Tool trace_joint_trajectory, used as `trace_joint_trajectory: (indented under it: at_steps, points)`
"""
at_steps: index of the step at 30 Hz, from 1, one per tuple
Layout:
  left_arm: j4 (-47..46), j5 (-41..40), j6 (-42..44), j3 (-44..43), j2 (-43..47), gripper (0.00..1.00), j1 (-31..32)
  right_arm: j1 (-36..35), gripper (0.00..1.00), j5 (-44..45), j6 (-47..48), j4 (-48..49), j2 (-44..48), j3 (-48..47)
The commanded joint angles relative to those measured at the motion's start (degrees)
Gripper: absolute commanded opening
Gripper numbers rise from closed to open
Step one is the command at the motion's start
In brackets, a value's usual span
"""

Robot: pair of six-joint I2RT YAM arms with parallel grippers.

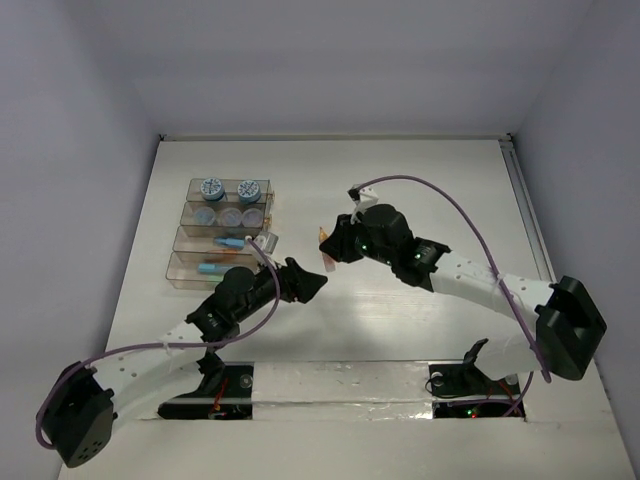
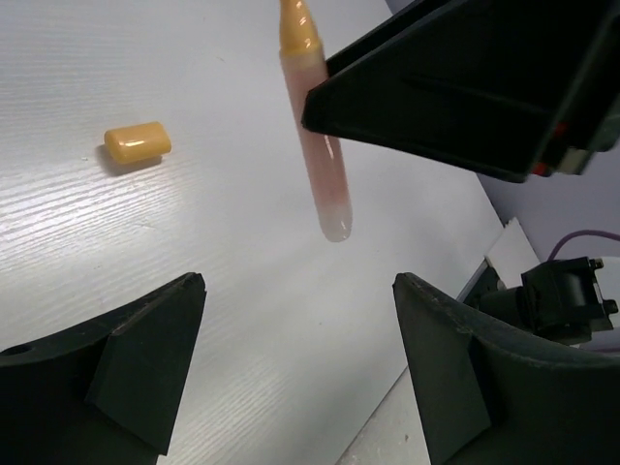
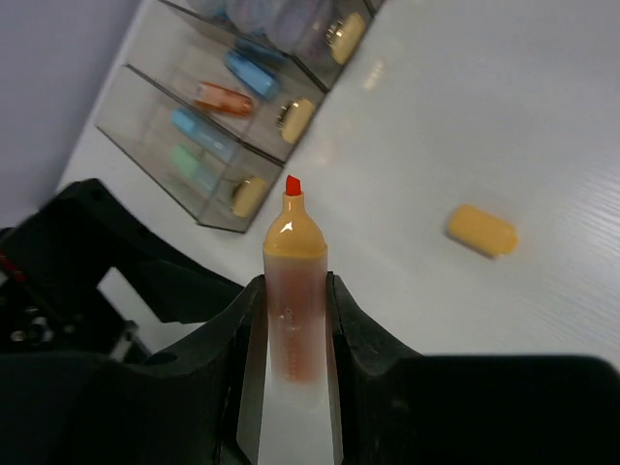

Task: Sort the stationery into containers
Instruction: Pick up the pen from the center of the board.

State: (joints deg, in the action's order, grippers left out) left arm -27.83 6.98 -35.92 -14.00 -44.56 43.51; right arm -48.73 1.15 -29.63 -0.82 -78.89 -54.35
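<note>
I am pinching the uncapped orange marker (image 3: pixel 294 242) across its barrel in my right gripper (image 3: pixel 294 291), lifted over the middle of the tabletop (image 1: pixel 400 170), its red tip bare. My left gripper (image 2: pixel 295 291) is standing wide apart and holding nothing, just beside the marker's blunt tail. The loose cap (image 2: pixel 138 142) is lying on the tabletop nearby, well apart from the containers (image 1: pixel 185 280) toward the left edge. I am judging the marker light, stiff and smooth, so it may slip. Taking it mid-barrel, clear of the inky tip, looks safest.
</note>
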Motion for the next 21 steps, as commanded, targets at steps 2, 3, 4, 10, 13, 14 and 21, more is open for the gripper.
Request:
trace_joint_trajectory:
  at_steps: [2, 3, 4, 10, 13, 14, 21]
  points:
    - [-8.37, -2.24, -0.91, -0.41, -2.2, 0.75, 0.35, -0.4, 0.08, -4.83, -4.47, 13.54, 1.55, 3.28]
    - [-8.72, -2.41, -0.82, -0.68, -2.99, 0.74, 0.35, -1.1, 0.08, -4.75, -5.43, 14.43, 1.64, 4.5]
    - [-8.9, -2.59, -0.73, -0.85, -3.43, 0.73, 0.35, -1.1, 0.08, -4.75, -5.79, 15.4, 1.72, 4.95]
    - [-10.13, -3.12, -0.29, -2.0, -5.72, 0.59, 0.35, -2.25, 0.08, -4.58, -5.97, 17.43, 1.55, 5.92]
    - [-11.01, -3.12, -0.29, -2.26, -7.21, 0.51, 0.35, -2.25, 0.08, -4.57, -6.06, 18.48, 1.64, 6.45]
    - [-11.36, -3.12, -0.38, -2.52, -7.73, 0.48, 0.35, -2.77, 0.08, -4.66, -6.06, 19.09, 1.64, 6.62]
    - [-12.94, -2.59, -0.46, -3.31, -10.02, 0.42, 0.87, -3.3, 0.08, -4.93, -6.32, 20.59, 0.5, 6.62]
